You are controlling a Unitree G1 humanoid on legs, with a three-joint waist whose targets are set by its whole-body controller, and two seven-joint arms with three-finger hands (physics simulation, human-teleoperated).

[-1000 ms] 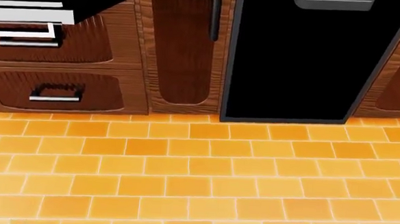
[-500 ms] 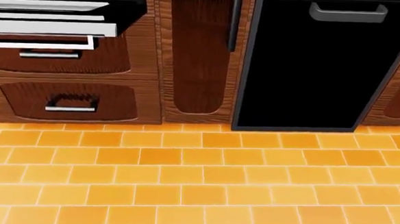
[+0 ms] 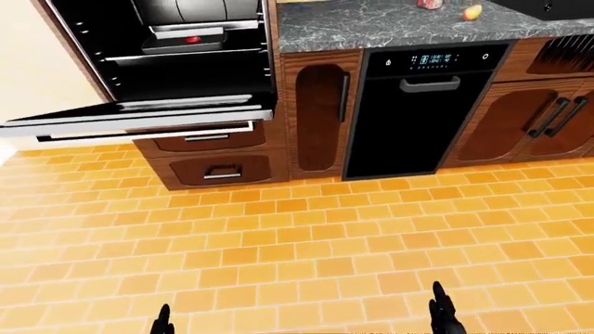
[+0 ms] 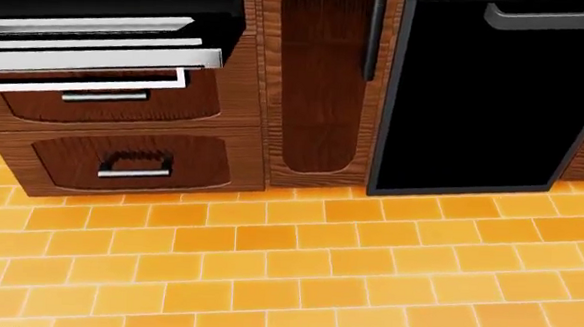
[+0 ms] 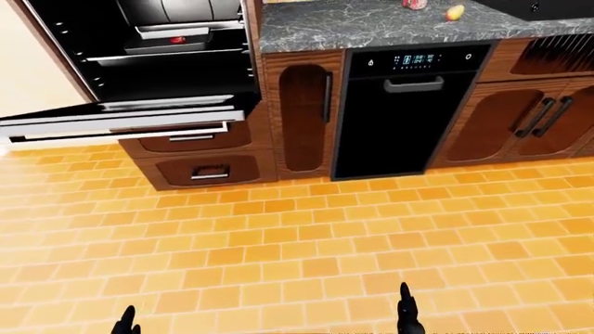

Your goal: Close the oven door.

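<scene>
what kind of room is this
Most likely a home kitchen, rendered in a simulator. A black built-in wall oven stands with its door dropped open, a black dishwasher with a bar handle sits under a grey speckled stone countertop, and dark wooden drawers meet an orange tiled floor.

The orange tiled floor (image 3: 306, 250) runs up from the robot hand tips to the cabinets, and beyond them the grey stone tabletop (image 3: 371, 28) carries a small yellow fruit (image 3: 473, 12) (beside a red item (image 3: 430, 3)).
</scene>
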